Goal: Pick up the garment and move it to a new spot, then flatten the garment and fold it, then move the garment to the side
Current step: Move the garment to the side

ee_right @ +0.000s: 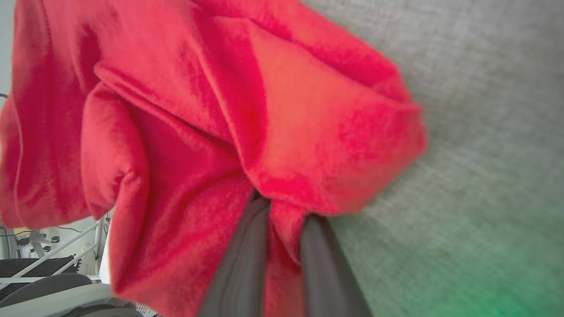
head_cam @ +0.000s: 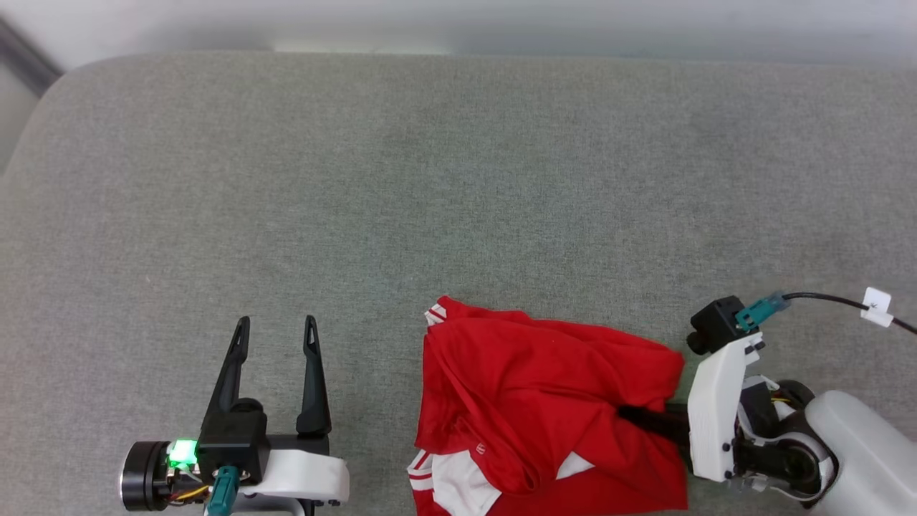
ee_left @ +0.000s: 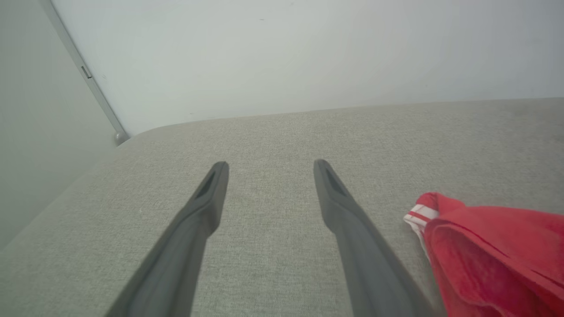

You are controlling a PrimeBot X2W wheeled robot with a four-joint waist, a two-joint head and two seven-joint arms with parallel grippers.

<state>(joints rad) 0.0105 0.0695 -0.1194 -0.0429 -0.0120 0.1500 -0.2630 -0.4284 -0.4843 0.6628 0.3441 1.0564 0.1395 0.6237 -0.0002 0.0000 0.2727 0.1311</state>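
The garment (head_cam: 544,401) lies crumpled at lower centre, its right edge pinched by the right jaws; left jaws spread, well apart.

There is one red shirt (head_cam: 530,387), lying near and to the right on one grey padded surface (head_cam: 458,179). Two grippers are counted, the left gripper (head_cam: 277,320) at the near left and the right gripper (head_cam: 634,417) at the near right, each with two dark fingers, four in all. At the right edge, one black cable (head_cam: 824,297) carries one white tag (head_cam: 877,307), and one green light (head_cam: 183,453) glows at the near left.
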